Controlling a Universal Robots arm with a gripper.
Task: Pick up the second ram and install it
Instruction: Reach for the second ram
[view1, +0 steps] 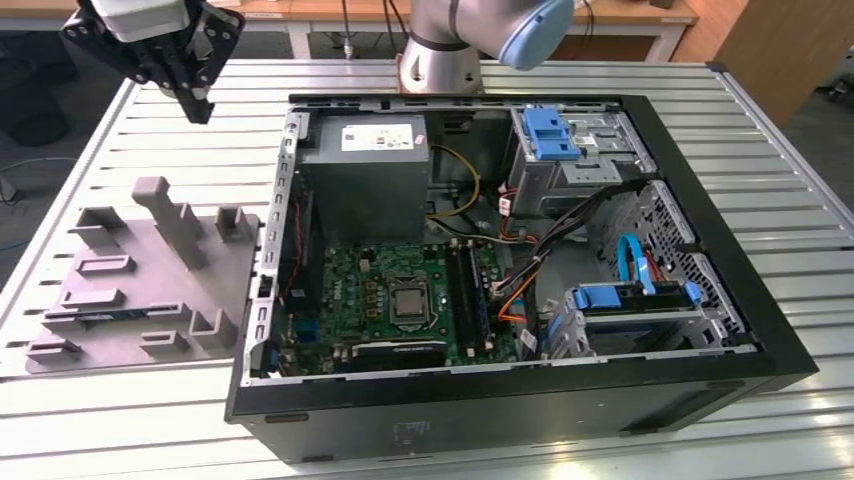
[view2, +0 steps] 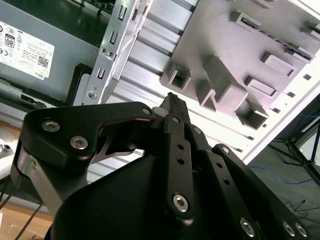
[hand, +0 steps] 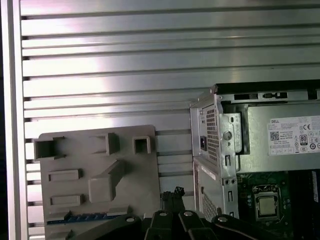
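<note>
- Exterior view: pincer (view1: 200, 108) hangs high above the slatted metal counter (view1: 747, 120), toward the exterior view's left, well apart from everything below. Fingers pressed together to a point, nothing between them.
- Grey fixture block (view1: 160, 270) lies flat on the counter just beside the open computer case (view1: 534, 400), on the exterior view's left of it.
- Second ram (view1: 114, 312) – a thin bluish strip lying in a low slot of the fixture block, on the part of the block nearer the camera. Pincer is not touching it.
- Inside the case: green motherboard (view1: 387, 290) with black memory slots (view1: 461, 290), and a grey power supply (view1: 367, 170) behind it.
- Second wrist view: pincer (view2: 172, 100) tips closed on each other and empty, with the fixture block (view2: 220, 45) and the counter (view2: 150, 65) beyond them. Power supply (view2: 25, 50) sits off to one side.
- First wrist view: pincer (hand: 172, 194) tips shut, between the fixture block (hand: 80, 160) and the case wall (hand: 210, 150).
- Second ram (hand: 80, 218) – a blue-green stick seated lengthwise in the fixture block, near the pincer but apart from it.
- Power supply (hand: 285, 145) and processor socket (hand: 266, 205) show inside the case.
</note>
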